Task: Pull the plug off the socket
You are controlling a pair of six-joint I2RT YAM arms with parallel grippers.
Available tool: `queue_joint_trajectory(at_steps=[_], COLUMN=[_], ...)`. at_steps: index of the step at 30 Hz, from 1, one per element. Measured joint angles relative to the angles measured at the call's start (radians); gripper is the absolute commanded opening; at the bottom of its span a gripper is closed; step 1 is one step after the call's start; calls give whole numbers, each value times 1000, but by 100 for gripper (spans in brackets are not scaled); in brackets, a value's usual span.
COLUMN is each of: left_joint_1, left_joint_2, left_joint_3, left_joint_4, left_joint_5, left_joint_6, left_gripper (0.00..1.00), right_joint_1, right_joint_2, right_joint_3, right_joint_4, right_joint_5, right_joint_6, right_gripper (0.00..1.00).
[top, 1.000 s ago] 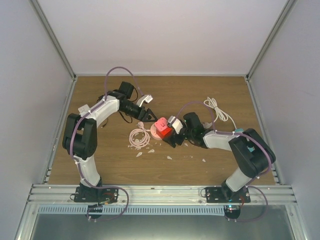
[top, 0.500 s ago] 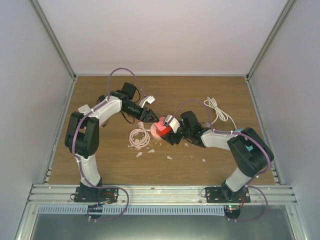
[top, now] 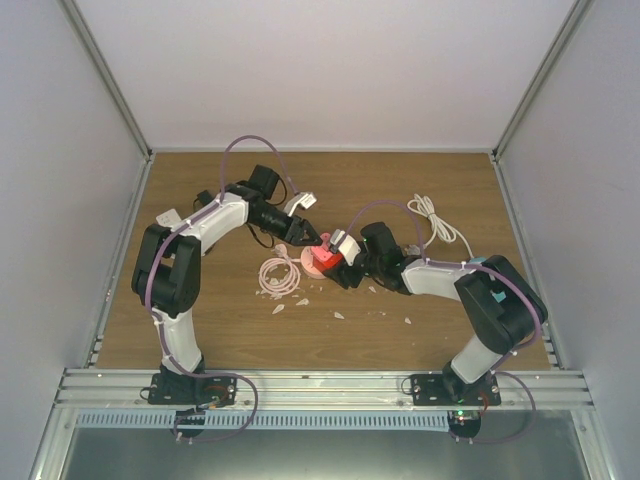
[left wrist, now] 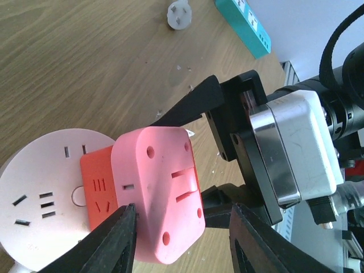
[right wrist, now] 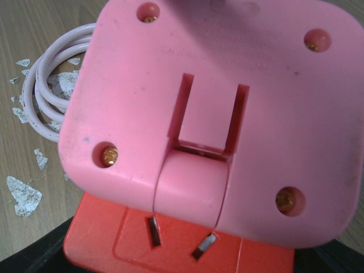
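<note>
At the wooden table's (top: 200,330) centre, the left gripper's (left wrist: 182,219) part-open jaws straddle the pink plug (left wrist: 165,193) on its orange block (left wrist: 99,182) and round white socket (left wrist: 40,182); the right gripper's (top: 338,262) hold is unclear, so the base may lift too.

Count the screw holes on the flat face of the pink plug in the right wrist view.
4 screw holes, one at each corner of the pink plug: top left, top right, bottom left, bottom right. None looks hidden.
</note>
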Motion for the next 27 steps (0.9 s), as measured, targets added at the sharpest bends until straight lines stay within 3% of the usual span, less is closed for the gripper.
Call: queue_joint_trajectory(at_steps=[7,15,27], left_joint_1=[-6,-14,-33], left_joint_2=[-9,-56,-39], left_joint_3=[12,1,-1], left_joint_4=[3,28,43], left_joint_5=[-7,-34,-161], left_joint_6=[8,-15,-60], left_gripper=[41,62,64], right_joint_1=[0,0,0], right_joint_2=[0,0,0], right_joint_3=[0,0,0], right_joint_4=[0,1,2], right_joint_5=[0,1,3], right_joint_6=[0,0,0], right_gripper=[61,60,58])
